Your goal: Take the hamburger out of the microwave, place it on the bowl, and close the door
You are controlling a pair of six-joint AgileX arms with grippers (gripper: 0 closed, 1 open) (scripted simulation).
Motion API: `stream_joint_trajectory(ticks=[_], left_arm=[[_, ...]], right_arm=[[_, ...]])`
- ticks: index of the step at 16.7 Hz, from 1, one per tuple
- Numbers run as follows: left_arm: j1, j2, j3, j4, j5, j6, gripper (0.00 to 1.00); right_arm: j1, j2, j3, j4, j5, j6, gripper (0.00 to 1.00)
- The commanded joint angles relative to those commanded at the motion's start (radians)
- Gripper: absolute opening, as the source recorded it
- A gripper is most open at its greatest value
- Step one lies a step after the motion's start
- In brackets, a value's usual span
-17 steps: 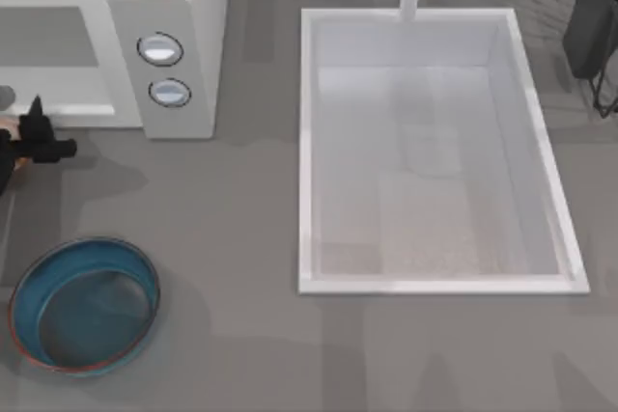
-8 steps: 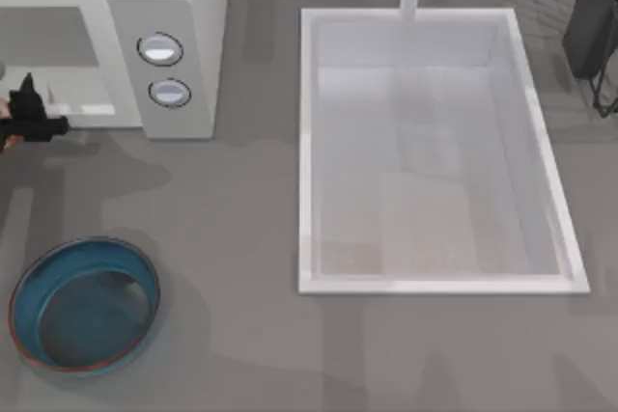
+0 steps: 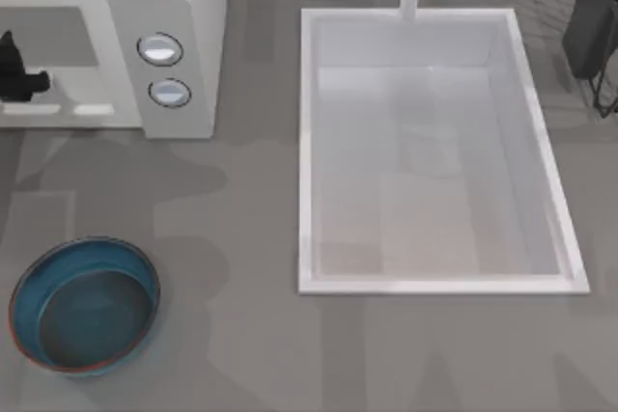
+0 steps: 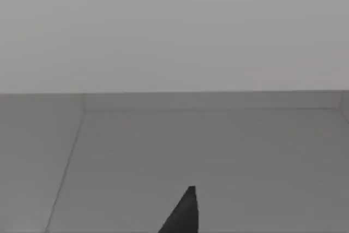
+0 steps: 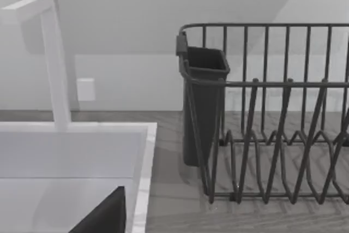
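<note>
Reach step: left gripper (image 3: 12, 74) inside pale cavity of boxy off-white microwave (image 3: 164, 7), jaws' state can't tell. Hamburger unseen, likely deeper ahead. Round teal-blue bowl (image 3: 85, 304) waits behind. Next: find bun, grip.

I can read no text, label, brand, number or sign anywhere around me. The two round silver-grey dials (image 3: 160, 48) on the front panel of the boxy off-white microwave (image 3: 183, 7), at the tabletop's far left corner, carry no markings I can make out. The small white square plate (image 5: 86, 89) on the wall behind the white rectangular sink (image 3: 307, 142) is blank, and so is the dark grey holder (image 5: 203, 102) on the dark wire dish rack (image 5: 283, 113).
</note>
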State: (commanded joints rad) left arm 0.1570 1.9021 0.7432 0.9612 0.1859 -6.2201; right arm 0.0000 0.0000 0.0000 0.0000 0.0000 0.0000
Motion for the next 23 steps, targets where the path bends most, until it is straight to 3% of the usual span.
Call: stream_joint_trajectory(ticks=[8,12,17,23], left_arm=[[-0.002,-0.018,0.002,-0.026,-0.002,0.010,0.00],[-0.036,-0.026,0.054,-0.138,-0.034,0.139,0.00],[-0.128,-0.035,0.190,-0.451,-0.123,0.495,0.00],[-0.290,-0.017,0.400,-0.993,-0.282,1.126,0.00]], right_arm=[[0.000,0.000,0.000,0.000,0.000,0.000,1.00],[0.000,0.000,0.000,0.000,0.000,0.000,1.00],[0.000,0.000,0.000,0.000,0.000,0.000,1.00],[0.000,0.000,0.000,0.000,0.000,0.000,1.00]])
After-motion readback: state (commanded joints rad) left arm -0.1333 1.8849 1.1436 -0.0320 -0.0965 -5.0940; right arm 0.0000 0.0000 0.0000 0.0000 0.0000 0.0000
